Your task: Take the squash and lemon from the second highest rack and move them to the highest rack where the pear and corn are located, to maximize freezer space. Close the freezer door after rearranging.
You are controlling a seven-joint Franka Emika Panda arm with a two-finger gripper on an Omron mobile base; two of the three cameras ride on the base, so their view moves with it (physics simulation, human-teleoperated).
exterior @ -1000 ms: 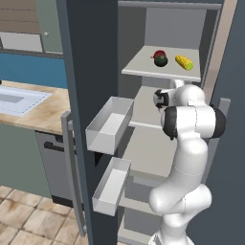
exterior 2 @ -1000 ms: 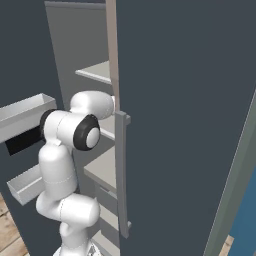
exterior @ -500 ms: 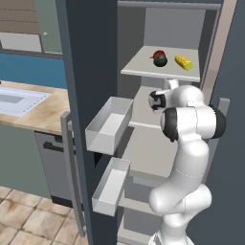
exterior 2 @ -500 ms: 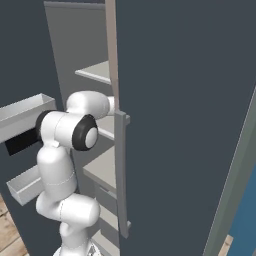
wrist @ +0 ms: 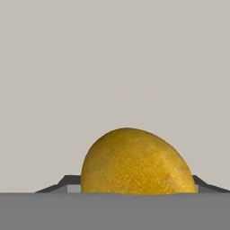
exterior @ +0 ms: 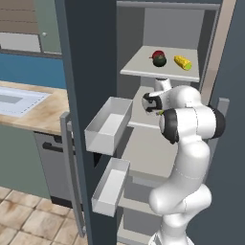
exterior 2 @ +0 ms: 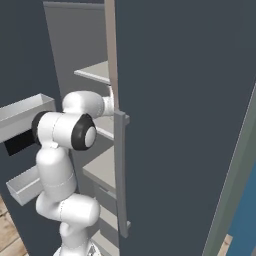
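In the hand view the yellow lemon [wrist: 138, 162] sits close up between my gripper's [wrist: 134, 184] two dark fingertips [wrist: 69, 182], one at each of its sides. Whether they press on it I cannot tell. In the left base view my gripper [exterior: 151, 101] reaches into the second highest rack [exterior: 143, 125] of the open freezer. Above it, the highest rack [exterior: 143, 67] holds the pear [exterior: 159, 58] and the yellow corn [exterior: 183, 62]. The squash is hidden. The freezer door [exterior 2: 170, 125] stands open on the left.
Two grey door bins [exterior: 109, 125] [exterior: 111, 185] stick out from the left door beside my arm. A wooden counter [exterior: 33, 107] with a sink lies at the left. The right door's handle [exterior 2: 121, 172] is close to my elbow.
The fingers have drawn closer together around the lemon. The arm's wrist has moved to the left.
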